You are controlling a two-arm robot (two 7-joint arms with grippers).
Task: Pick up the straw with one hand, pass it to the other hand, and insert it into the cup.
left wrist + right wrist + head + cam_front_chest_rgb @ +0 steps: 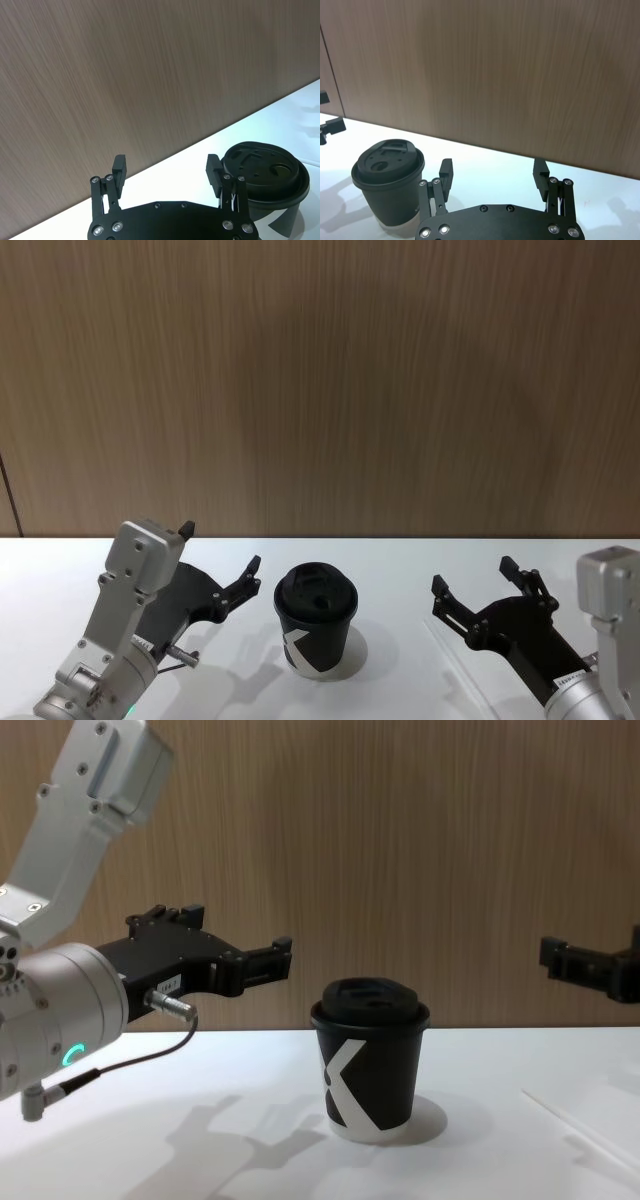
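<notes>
— Which colours do you have on the cup [385,1065]?
— You have a black cup with a black lid [370,1000], a white K-like mark [343,1077] and a white base rim [372,1132].
— And around it?
— Your straw [575,1122] is white on a white table [200,1070]. The left gripper [220,547] and right gripper [472,575] are black. The left wrist [60,1005] is silver with a green ring [68,1055]. The wall [320,390] is brown woodgrain.
</notes>
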